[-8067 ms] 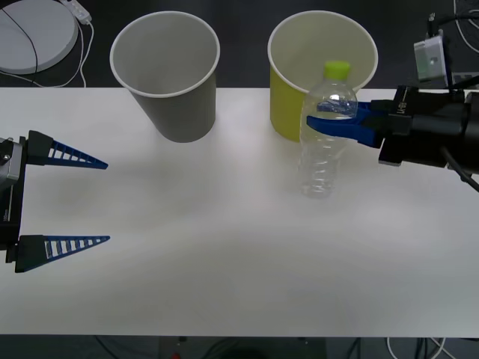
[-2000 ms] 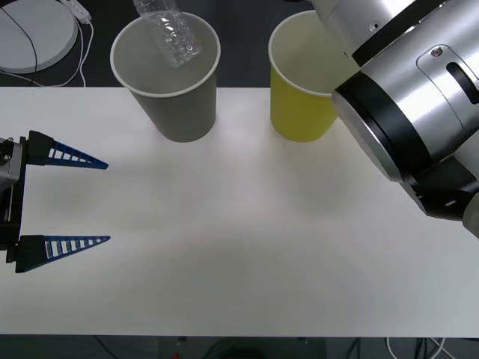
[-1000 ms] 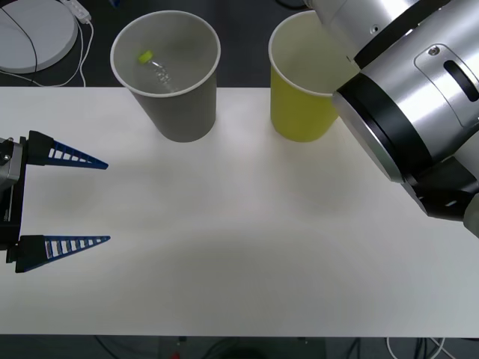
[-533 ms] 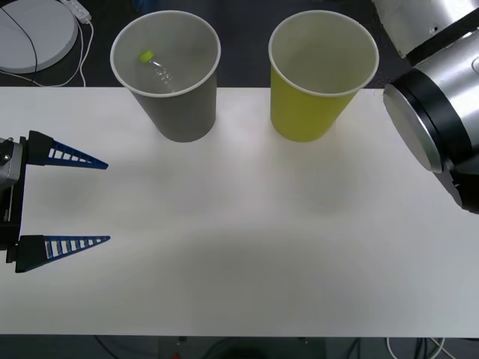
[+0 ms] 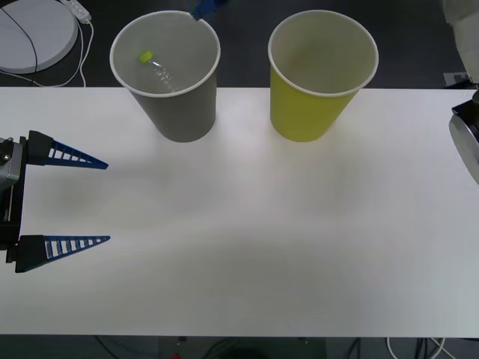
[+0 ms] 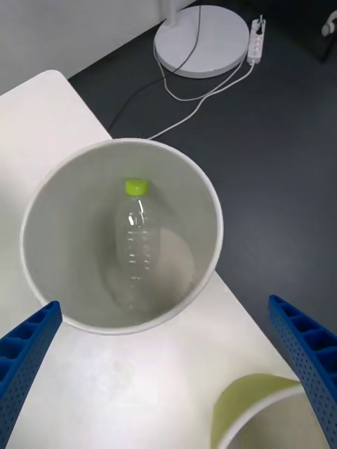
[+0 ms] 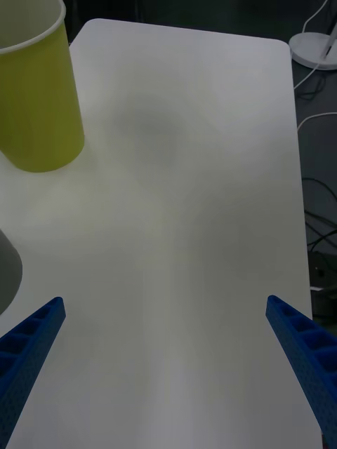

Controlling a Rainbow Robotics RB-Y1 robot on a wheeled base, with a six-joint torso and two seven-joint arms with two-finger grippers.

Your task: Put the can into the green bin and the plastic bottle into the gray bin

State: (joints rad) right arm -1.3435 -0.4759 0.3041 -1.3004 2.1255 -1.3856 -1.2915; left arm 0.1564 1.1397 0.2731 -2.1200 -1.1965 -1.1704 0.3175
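clear ribbed plastic bottle (image 6: 135,242) | in tapered gray bin (image 6: 53,203) | white rolled rim

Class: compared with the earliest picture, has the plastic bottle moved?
Yes. The plastic bottle left its spot before the green bin and now lies inside the gray bin.

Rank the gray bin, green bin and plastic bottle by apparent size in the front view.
1. The gray bin and the green bin look alike, so no ranking between them.
2. The plastic bottle, lying inside the gray bin, looks smallest.
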